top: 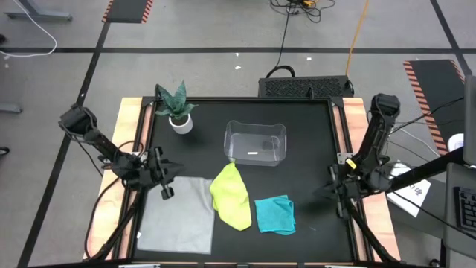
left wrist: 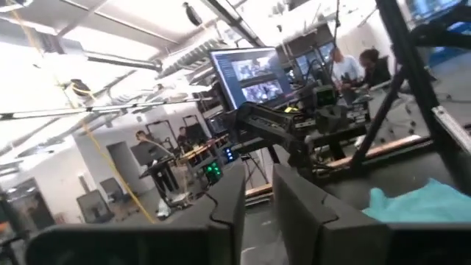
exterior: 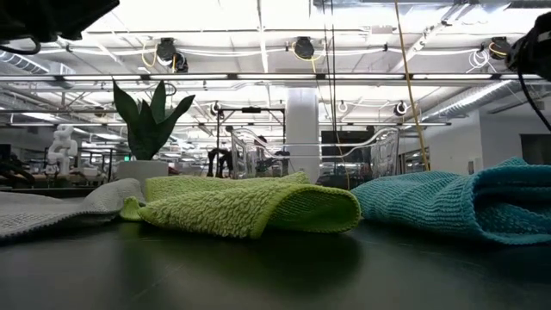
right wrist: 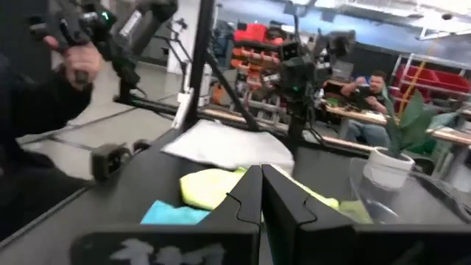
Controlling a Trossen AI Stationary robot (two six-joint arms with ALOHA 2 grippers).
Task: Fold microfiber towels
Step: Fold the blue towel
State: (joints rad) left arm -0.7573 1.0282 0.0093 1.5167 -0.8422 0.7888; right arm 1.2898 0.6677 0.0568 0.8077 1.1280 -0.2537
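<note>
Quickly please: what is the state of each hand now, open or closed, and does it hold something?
Left hand: over the grey towel's far corner; nearly closed, empty.
Right hand: closed, empty, at the table's right edge.

Left arm reaches in from the worktop's left edge, elbow bent, wrist pointing inward toward the middle. Left claw (top: 165, 181) sits low at the left side; its fingers (left wrist: 229, 210) stand close together with a narrow gap, nothing between them. Right arm is folded at the right edge. Right claw (top: 332, 192) has its fingers pressed together, empty.
</note>
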